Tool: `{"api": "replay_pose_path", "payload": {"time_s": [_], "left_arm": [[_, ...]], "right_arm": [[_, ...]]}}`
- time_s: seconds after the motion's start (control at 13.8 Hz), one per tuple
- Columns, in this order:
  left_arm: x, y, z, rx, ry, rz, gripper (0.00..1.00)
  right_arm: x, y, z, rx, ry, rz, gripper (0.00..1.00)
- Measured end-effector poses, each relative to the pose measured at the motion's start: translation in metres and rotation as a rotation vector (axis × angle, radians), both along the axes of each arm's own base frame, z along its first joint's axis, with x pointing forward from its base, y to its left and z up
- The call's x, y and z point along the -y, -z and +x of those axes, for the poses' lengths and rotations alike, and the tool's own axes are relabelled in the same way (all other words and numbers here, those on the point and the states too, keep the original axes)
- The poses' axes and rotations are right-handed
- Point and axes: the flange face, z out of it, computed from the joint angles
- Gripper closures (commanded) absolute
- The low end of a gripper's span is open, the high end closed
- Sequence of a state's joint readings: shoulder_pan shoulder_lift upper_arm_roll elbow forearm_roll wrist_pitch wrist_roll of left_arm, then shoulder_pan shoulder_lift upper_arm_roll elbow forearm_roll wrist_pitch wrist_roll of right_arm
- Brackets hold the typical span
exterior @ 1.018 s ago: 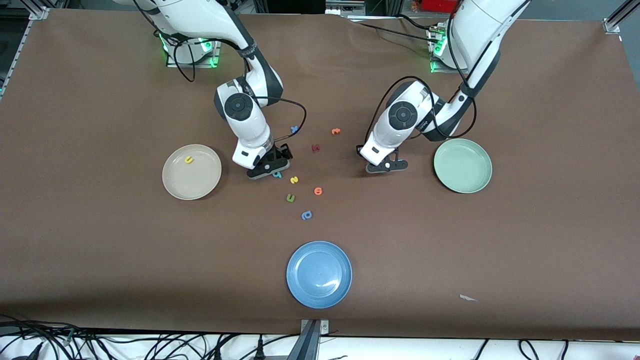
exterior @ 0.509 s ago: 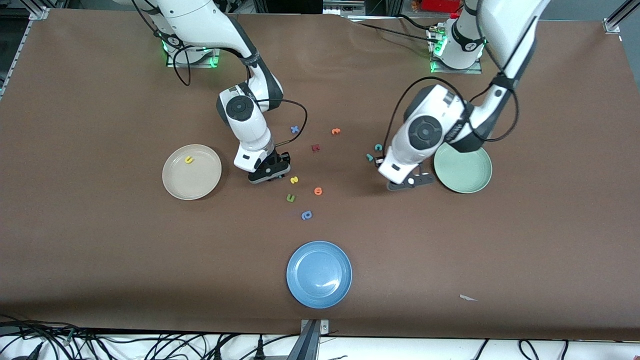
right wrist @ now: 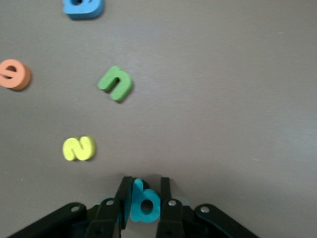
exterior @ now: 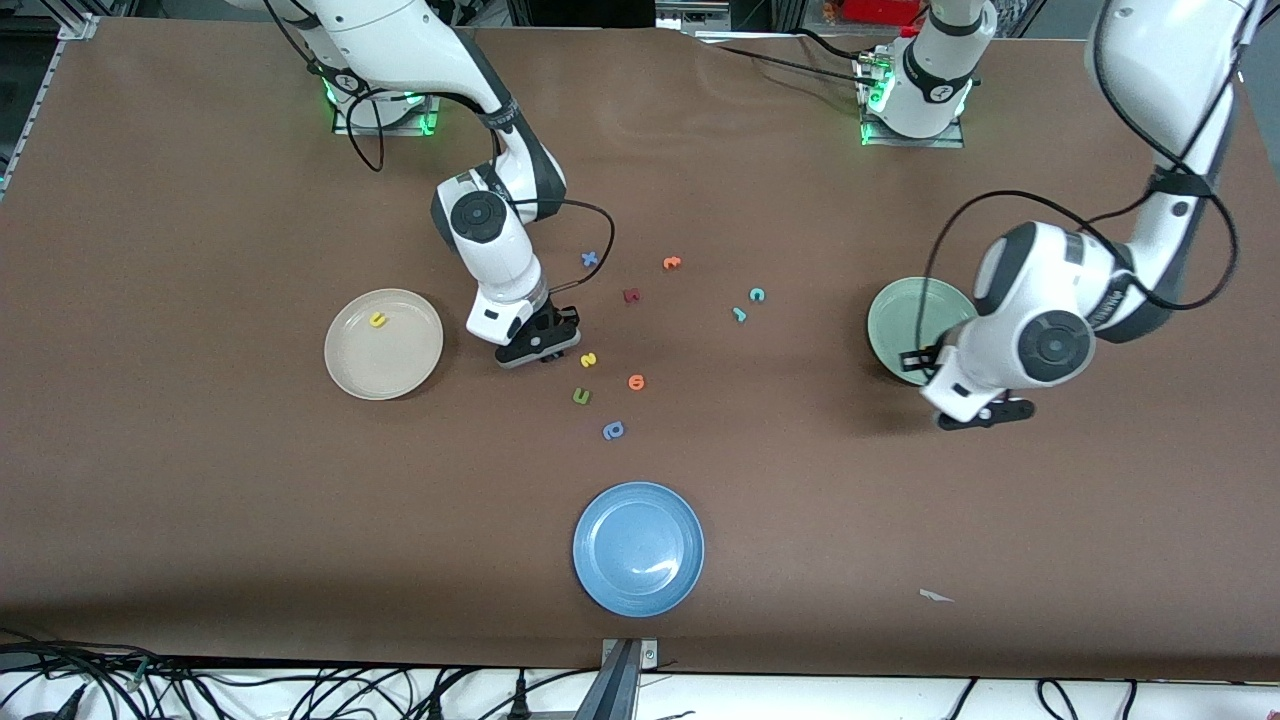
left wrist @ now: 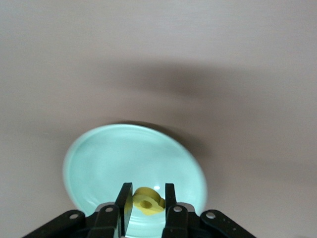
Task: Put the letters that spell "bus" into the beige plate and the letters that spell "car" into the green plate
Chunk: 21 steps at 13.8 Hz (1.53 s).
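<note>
My right gripper (exterior: 540, 345) is down at the table, shut on the teal b (right wrist: 146, 204), which lies flat between its fingers (right wrist: 123, 196). The yellow s (exterior: 588, 360) (right wrist: 79, 148) lies just beside it. The yellow u (exterior: 378, 320) rests in the beige plate (exterior: 385, 362). My left gripper (exterior: 962, 400) hangs over the green plate's (exterior: 915, 315) (left wrist: 124, 153) rim, on the side nearer the front camera. It is shut on the yellow a (left wrist: 148, 202). The teal c (exterior: 757, 294) and teal r (exterior: 739, 315) lie on the table toward the middle.
An orange letter (exterior: 636, 381), a green letter (exterior: 581, 397) and a blue letter (exterior: 613, 431) lie close to the yellow s. A blue x (exterior: 590, 258), another orange letter (exterior: 671, 263) and a dark red letter (exterior: 631, 296) lie nearer the bases. A blue plate (exterior: 638, 548) sits near the front edge.
My right gripper has shut on the teal b. My left arm has swung from mid-table to the green plate with the yellow a, uncovering the teal c and r.
</note>
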State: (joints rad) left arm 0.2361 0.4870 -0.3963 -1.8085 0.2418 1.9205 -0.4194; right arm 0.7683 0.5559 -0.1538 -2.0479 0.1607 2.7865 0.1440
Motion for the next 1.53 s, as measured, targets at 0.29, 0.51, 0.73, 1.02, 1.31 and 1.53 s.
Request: {"api": "replay_pose_path", "payload": {"time_s": [0.29, 0.51, 0.73, 1.02, 1.31, 1.53], "left_arm": [[-0.034, 0.071, -0.012, -0.109, 0.045, 0.035, 0.61], [-0.035, 0.097, -0.017, -0.15, 0.048, 0.024, 0.11], [-0.034, 0.094, -0.014, -0.14, 0.047, 0.023, 0.0], [-0.033, 0.066, 0.003, -0.078, 0.044, 0.025, 0.0], [-0.02, 0.016, 0.02, 0.013, 0.053, 0.02, 0.0], [-0.012, -0.008, 0.024, 0.045, 0.025, -0.015, 0.0]], "right_arm": [[0.058, -0.056, 0.022, -0.039, 0.0, -0.048, 0.9], [0.133, -0.066, 0.017, -0.064, -0.064, -0.093, 0.88], [0.206, -0.053, 0.012, -0.103, -0.152, -0.147, 0.18], [0.216, -0.049, 0.009, -0.114, -0.161, -0.154, 0.01], [0.175, -0.053, 0.003, -0.101, -0.093, -0.119, 0.01], [0.105, -0.066, -0.003, -0.074, 0.007, -0.054, 0.02]]}}
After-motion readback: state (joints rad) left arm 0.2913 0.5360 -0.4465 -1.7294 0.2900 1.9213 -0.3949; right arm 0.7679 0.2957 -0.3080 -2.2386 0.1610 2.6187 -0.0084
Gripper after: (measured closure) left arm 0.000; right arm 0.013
